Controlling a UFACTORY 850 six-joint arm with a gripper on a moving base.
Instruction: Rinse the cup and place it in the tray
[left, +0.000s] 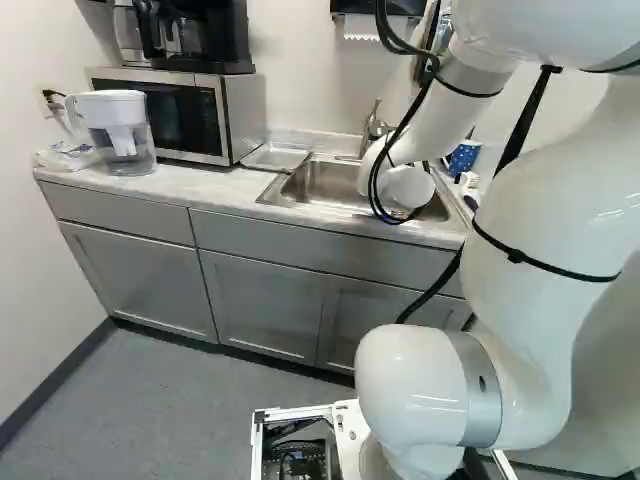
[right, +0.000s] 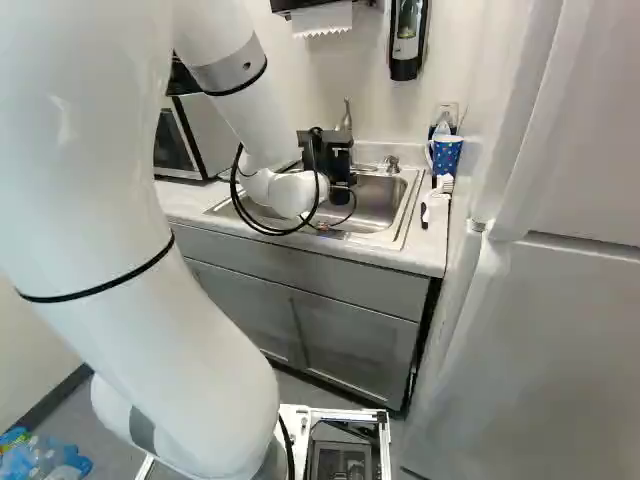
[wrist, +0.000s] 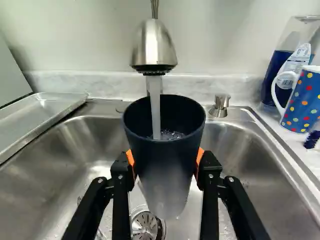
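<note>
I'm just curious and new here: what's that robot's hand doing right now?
Hand: closed on the dark cup, under running water.

— How many things do you count, please?
— I count one cup and one dotted mug.
— And the bigger things?
— There are one tray, one sink, one faucet, one microwave, one pitcher.

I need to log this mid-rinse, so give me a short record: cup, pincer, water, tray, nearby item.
cup: dark, mouth up, over the sink
pincer: shut on the cup, an orange pad at each side
water: running from the faucet into the cup
tray: metal, beside the sink; cup not in it yet
nearby item: spotted mug, across the sink from the tray
</note>
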